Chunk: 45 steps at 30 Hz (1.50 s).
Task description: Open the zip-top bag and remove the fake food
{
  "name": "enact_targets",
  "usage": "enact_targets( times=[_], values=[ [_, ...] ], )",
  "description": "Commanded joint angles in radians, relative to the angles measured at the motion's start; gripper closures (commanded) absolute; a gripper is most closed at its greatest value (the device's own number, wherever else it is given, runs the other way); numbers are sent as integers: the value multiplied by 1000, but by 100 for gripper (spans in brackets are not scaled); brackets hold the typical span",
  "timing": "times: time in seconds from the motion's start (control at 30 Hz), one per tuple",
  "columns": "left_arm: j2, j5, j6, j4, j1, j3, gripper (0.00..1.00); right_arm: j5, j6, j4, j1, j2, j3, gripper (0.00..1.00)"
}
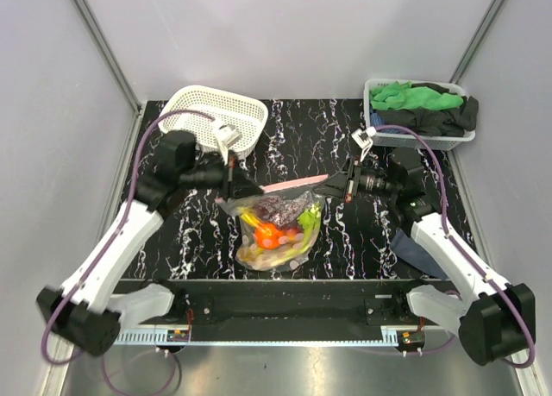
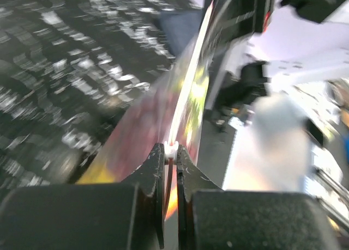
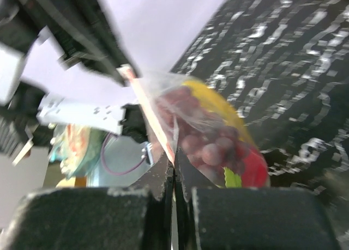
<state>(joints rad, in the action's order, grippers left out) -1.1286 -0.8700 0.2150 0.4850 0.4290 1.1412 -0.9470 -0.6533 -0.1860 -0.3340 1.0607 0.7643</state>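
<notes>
From above I get soft, even light with no hard shadows: the grey walls (image 1: 285, 34) look flat and the black marbled table (image 1: 345, 241) throws back no glare. That view is sharp except for my blurred left arm, with only a faint sheen on the clear bag (image 1: 297, 241). My left wrist view is badly smeared. The tabletop streaks into pale dashes, the bag's strip is a bright blur, and the right side washes out to white. Only the dark fingers (image 2: 155, 179) at the bottom are crisp. My right wrist view is soft too, with a blown-out pale area up top, though the grapes (image 3: 202, 141) read fairly well.
</notes>
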Motion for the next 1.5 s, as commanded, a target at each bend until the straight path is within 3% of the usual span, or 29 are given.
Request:
enact_targets(
  times=[0.0,0.3,0.5,0.63,0.67,0.7,0.87,1.2,1.3,1.33,1.4,1.43,1.47],
  values=[
    [191,244,18,138,-30,-83,100,88,83,63,81,31,65,100],
    [436,312,66,266,-33,-178,100,51,195,92,127,219,211,100],
    [533,293,106,303,-35,-175,100,-204,345,181,124,309,366,100],
    [434,273,110,316,-35,-62,59,-295,388,210,116,257,348,100],
    [409,273,115,314,-35,-37,43,-311,397,212,113,246,339,100],
    [385,272,115,304,-33,24,39,-335,409,214,107,234,320,100],
    [195,213,57,241,-35,135,34,-397,431,218,84,177,287,100],
    [-83,193,-19,135,-16,308,37,-423,397,237,67,173,311,100],
    [-132,288,146,142,-9,357,42,-404,399,238,66,167,316,100],
    [-138,319,316,158,-9,361,43,-398,400,243,66,163,317,100],
    [-135,368,497,193,-6,341,47,-371,406,250,66,157,319,100],
    [-113,397,641,191,23,330,43,-363,409,252,66,156,320,100],
    [-94,440,693,184,46,304,41,-351,412,256,67,154,322,100]
  ],
)
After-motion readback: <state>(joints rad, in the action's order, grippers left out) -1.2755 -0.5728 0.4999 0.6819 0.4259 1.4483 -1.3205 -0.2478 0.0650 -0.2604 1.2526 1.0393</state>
